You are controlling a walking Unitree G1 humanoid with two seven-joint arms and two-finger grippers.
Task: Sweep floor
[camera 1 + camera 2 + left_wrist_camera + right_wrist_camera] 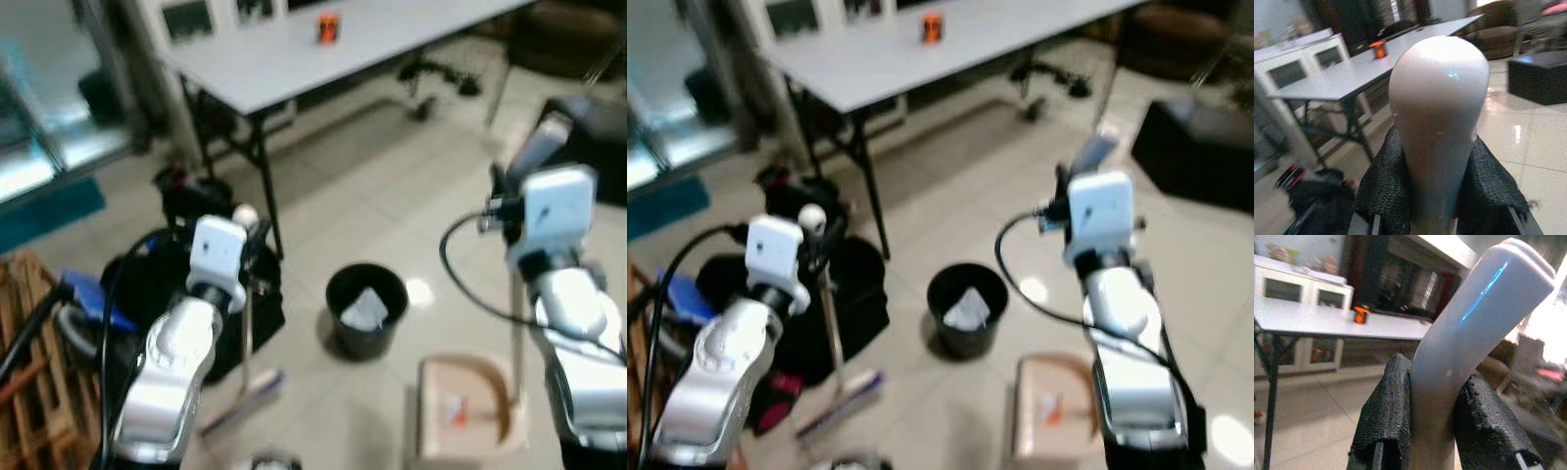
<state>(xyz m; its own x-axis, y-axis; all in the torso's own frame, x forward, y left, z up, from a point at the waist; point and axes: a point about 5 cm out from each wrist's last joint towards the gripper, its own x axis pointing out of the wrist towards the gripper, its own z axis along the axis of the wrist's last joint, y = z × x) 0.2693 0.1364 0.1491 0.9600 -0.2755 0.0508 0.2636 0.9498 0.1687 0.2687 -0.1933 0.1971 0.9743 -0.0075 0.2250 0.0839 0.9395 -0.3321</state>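
My left gripper is shut on a broom's pale handle just below its rounded white tip. The handle runs down to the broom head, which lies on the tiled floor by my left side. My right gripper is shut on the curved white grip of a long-handled dustpan. Its tan pan rests on the floor at the front right, with a small orange scrap in it. Between broom and dustpan stands a round black bin holding crumpled white paper.
A white folding table with an orange cup stands ahead, its black legs near the bin. Black bags sit behind the broom, a wooden pallet is far left and a black ottoman is at right.
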